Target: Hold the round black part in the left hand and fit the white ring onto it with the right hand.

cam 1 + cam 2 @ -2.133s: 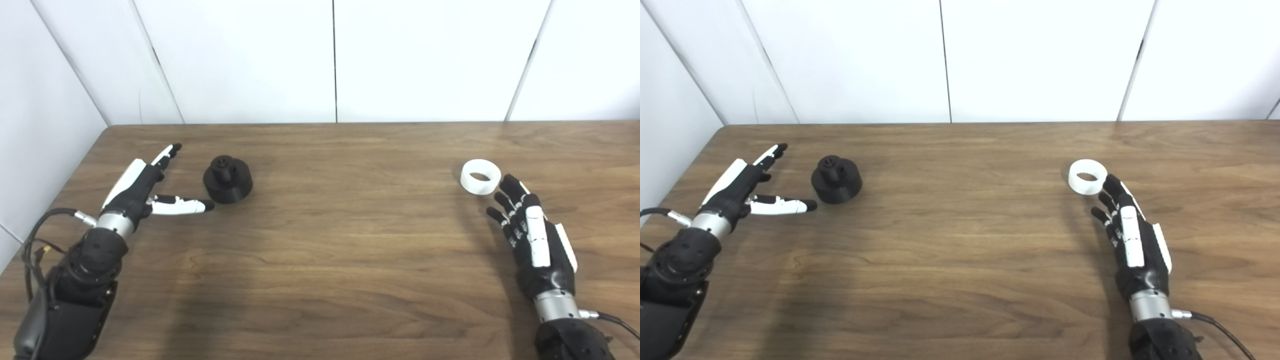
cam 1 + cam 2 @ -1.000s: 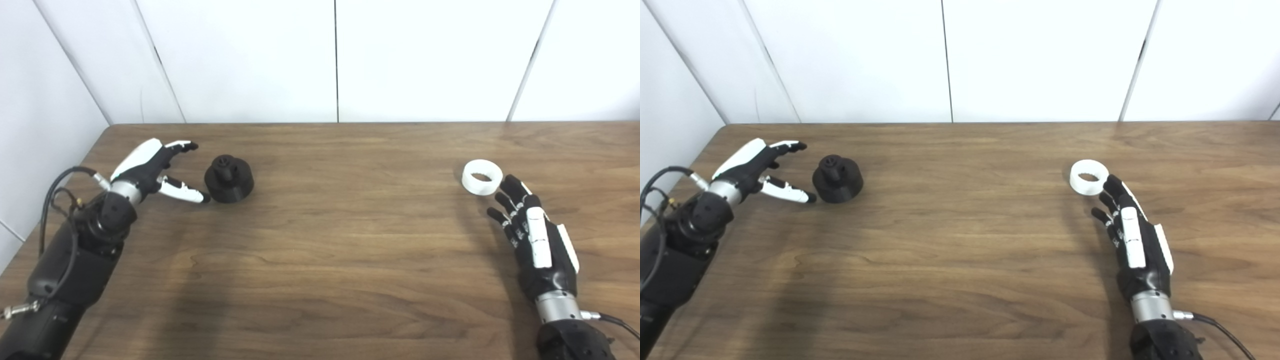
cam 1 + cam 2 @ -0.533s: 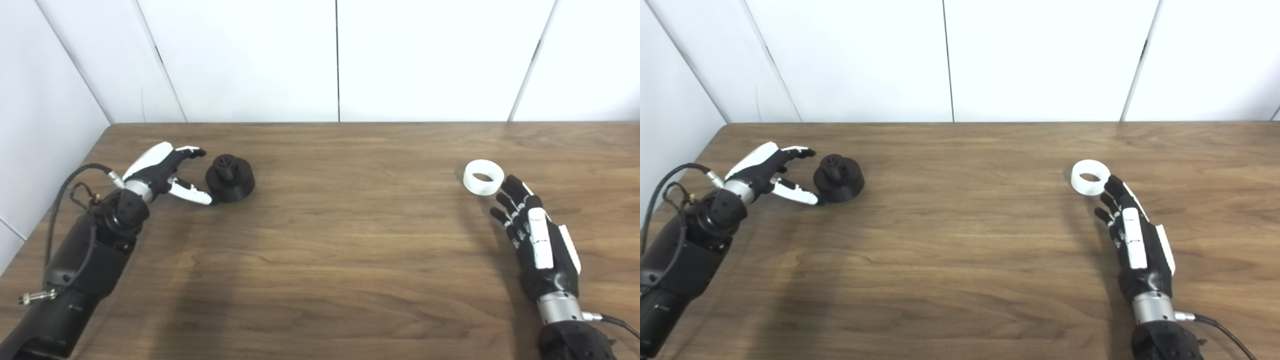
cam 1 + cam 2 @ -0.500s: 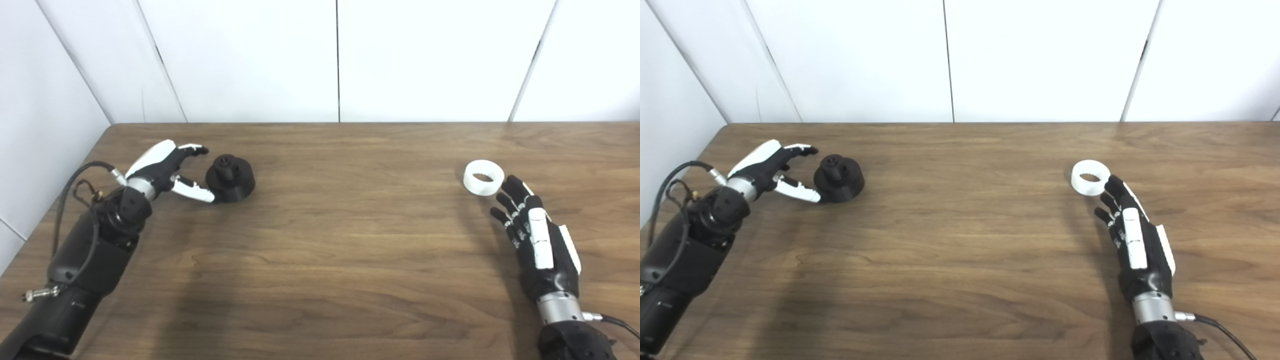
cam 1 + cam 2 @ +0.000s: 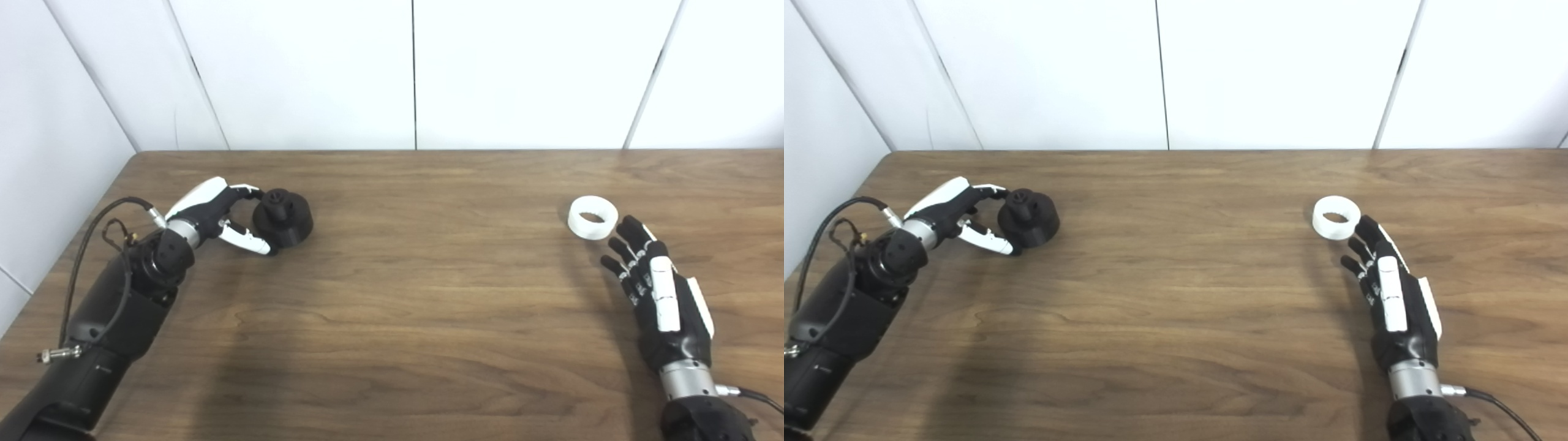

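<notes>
The round black part (image 5: 283,218), a short cylinder with a knob on top, stands on the wooden table (image 5: 416,288) at the left. My left hand (image 5: 211,211) is right beside it, open, with its fingers reaching the part's upper left edge and its thumb by the lower left side. The white ring (image 5: 591,217) lies flat at the right. Just below and right of the ring rests my right hand (image 5: 658,294), open with fingers stretched out, fingertips a little short of the ring.
White wall panels (image 5: 410,73) stand behind the table's far edge and along its left side. A black cable (image 5: 92,226) loops off my left forearm.
My left hand has slid right toward the black part, from a small gap to its fingers and thumb at the part's sides. The right hand and the ring have stayed put.
</notes>
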Robot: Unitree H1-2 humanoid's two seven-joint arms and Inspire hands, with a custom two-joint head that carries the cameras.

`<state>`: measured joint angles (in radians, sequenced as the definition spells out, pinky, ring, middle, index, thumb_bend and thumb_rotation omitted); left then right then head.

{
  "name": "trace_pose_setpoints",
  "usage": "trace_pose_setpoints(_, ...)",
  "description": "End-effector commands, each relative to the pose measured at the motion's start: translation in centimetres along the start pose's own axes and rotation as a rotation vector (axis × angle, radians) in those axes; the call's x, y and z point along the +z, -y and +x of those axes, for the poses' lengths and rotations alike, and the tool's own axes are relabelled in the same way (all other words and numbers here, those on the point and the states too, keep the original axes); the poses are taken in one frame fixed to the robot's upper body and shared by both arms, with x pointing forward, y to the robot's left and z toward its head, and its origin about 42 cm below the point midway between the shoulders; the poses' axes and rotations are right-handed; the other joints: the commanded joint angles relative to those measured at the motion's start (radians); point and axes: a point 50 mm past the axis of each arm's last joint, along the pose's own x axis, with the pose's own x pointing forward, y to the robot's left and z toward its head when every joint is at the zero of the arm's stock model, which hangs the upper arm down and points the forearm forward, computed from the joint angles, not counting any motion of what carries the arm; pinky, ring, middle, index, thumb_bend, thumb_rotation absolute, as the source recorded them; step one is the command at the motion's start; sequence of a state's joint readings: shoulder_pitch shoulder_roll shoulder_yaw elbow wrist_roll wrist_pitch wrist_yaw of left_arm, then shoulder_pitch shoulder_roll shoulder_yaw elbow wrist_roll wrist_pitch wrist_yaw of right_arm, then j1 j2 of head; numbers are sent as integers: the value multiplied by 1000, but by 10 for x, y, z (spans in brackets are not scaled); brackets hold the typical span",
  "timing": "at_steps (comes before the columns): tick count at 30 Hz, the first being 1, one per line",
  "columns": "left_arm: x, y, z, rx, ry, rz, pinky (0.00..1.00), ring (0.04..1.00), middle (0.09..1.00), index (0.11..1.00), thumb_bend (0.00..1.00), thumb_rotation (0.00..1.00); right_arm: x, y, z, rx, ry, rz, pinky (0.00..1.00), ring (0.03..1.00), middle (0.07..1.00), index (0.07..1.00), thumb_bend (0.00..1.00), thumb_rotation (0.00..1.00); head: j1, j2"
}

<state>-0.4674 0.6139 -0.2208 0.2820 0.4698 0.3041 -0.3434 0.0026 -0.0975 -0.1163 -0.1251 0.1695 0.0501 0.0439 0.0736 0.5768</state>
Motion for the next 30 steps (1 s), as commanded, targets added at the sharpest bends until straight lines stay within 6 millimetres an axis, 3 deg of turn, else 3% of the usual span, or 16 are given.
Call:
trace_pose_setpoints(1, 15, -30, 2, 59, 41, 17, 878, 967, 924, 846, 990, 259, 5, 2, -1, 8, 43, -2, 864, 919, 928, 905, 527, 912, 0, 4)
trace_pose_setpoints(6, 15, -27, 3, 50, 50, 24, 875, 959, 912, 825, 968, 233, 5, 2, 0, 1, 40, -4, 855, 922, 925, 903, 522, 918, -2, 3)
trace_pose_setpoints(25, 18, -24, 7, 71, 76, 13, 860, 953, 909, 845, 992, 294, 4, 1, -2, 16, 38, -3, 855, 914, 924, 904, 512, 921, -13, 0)
trace_pose_setpoints(30, 20, -23, 9, 75, 76, 1, 860, 955, 908, 849, 967, 249, 4, 2, -2, 10, 39, 3, 853, 915, 922, 898, 520, 901, -15, -1)
